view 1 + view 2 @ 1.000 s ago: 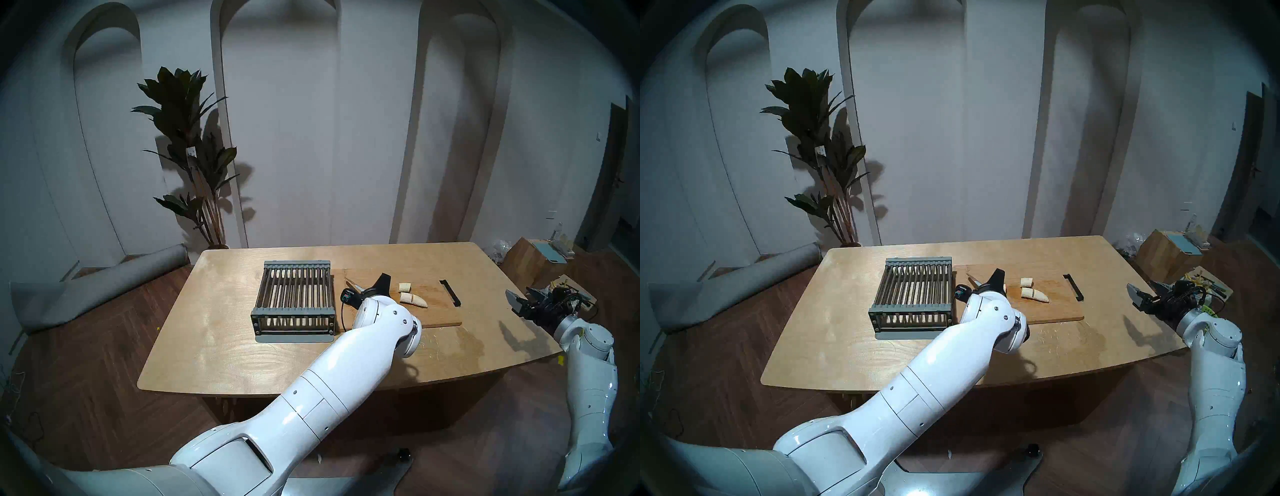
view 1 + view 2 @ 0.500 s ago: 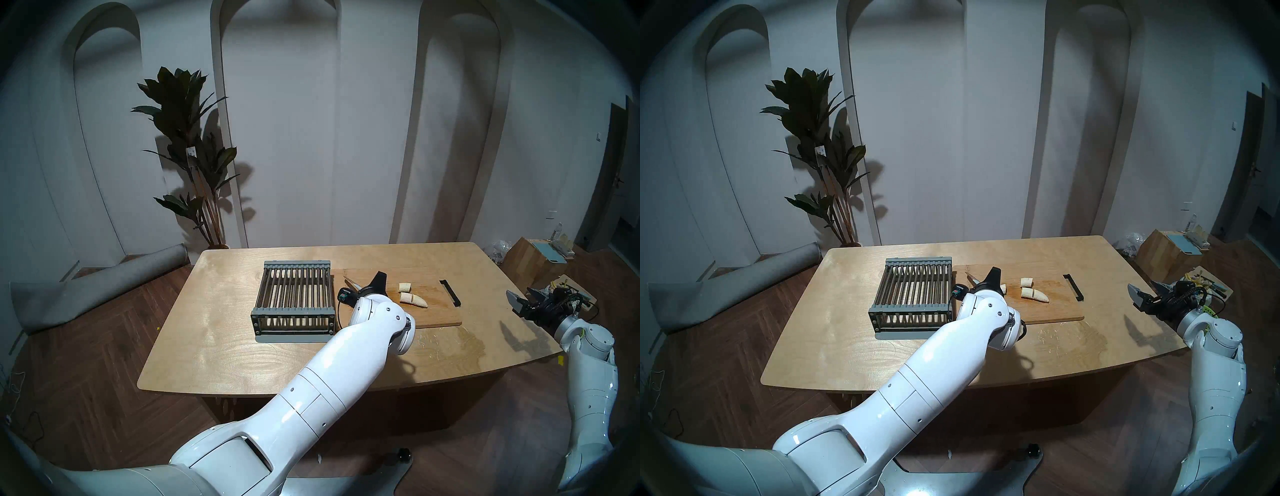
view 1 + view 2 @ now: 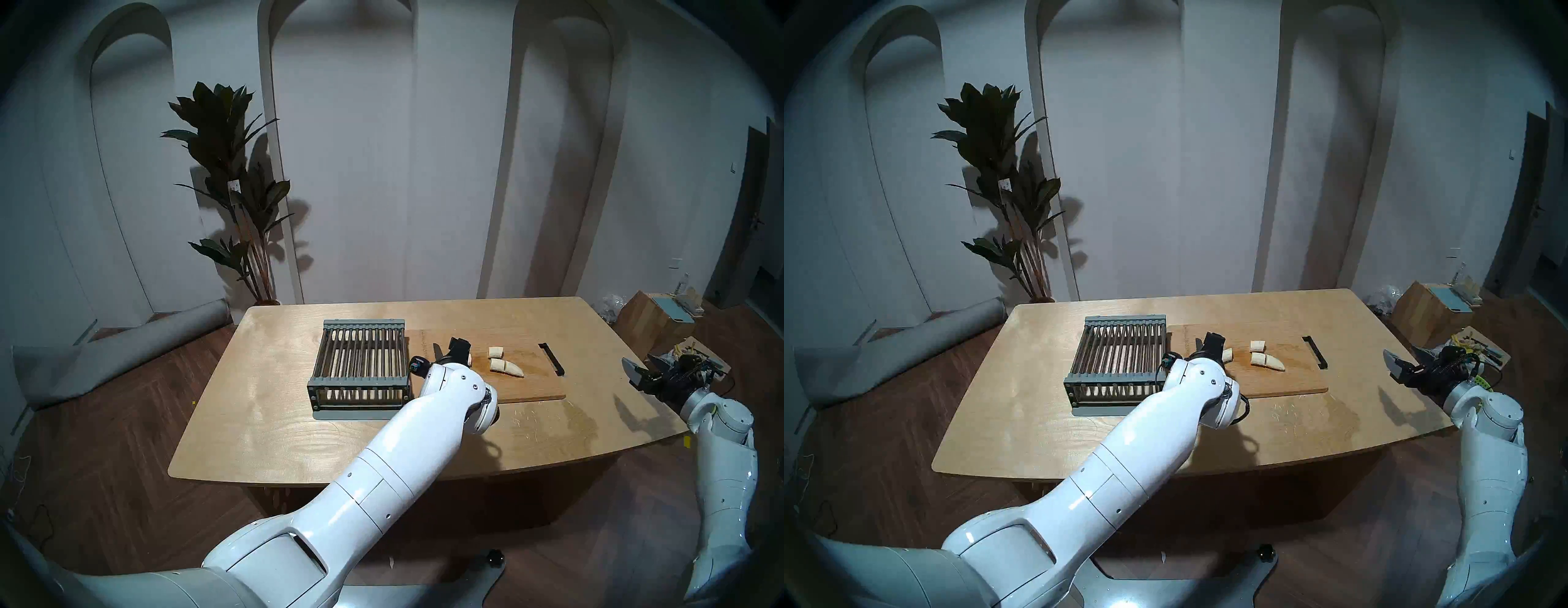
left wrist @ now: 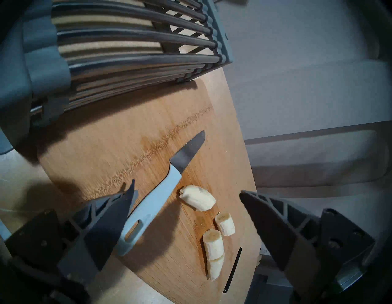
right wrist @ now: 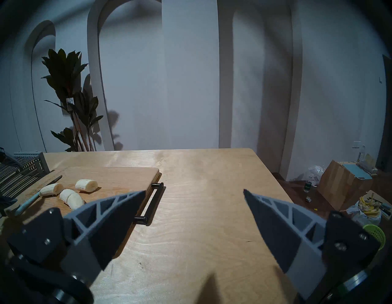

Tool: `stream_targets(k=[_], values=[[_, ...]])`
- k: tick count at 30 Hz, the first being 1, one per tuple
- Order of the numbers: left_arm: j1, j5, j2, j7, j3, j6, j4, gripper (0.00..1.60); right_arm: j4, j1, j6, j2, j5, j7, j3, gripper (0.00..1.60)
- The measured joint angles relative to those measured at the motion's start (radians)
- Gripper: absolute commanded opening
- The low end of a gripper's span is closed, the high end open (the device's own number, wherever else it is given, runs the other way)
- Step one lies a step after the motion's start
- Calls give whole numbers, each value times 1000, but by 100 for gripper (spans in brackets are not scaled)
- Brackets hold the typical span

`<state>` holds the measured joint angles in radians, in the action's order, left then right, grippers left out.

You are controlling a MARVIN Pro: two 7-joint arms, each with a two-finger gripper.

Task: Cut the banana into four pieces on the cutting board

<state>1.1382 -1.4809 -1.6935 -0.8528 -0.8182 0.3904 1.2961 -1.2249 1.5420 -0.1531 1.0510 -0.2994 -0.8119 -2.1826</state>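
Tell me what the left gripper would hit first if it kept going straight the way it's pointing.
Probably the cutting board, near the knife lying on it. The left gripper is open, angled down over it; the handle lies by one finger, so it might touch first. Depth is unclear.

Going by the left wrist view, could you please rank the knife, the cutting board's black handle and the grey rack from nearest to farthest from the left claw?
From the open left claw:
1. Knife, lying between its fingers, beside the left one.
2. Black handle, at the cutting board's far end, beyond the banana pieces.
3. Grey rack, past the board's other end.
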Motion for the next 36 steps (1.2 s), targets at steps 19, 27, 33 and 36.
stream_targets(k=[19, 27, 33, 36], values=[[-56, 163, 110, 4, 32, -9, 233, 160, -80, 2, -21, 55, -23, -15, 2, 160], [-102, 333, 187, 17, 90, -31, 332, 160, -134, -22, -21, 77, -48, -28, 0, 160], [-134, 496, 267, 13, 120, -77, 370, 160, -178, -42, -22, 91, -72, -33, -13, 160], [-145, 579, 308, 5, 129, -110, 371, 160, -197, -51, -23, 98, -83, -34, -22, 160]])
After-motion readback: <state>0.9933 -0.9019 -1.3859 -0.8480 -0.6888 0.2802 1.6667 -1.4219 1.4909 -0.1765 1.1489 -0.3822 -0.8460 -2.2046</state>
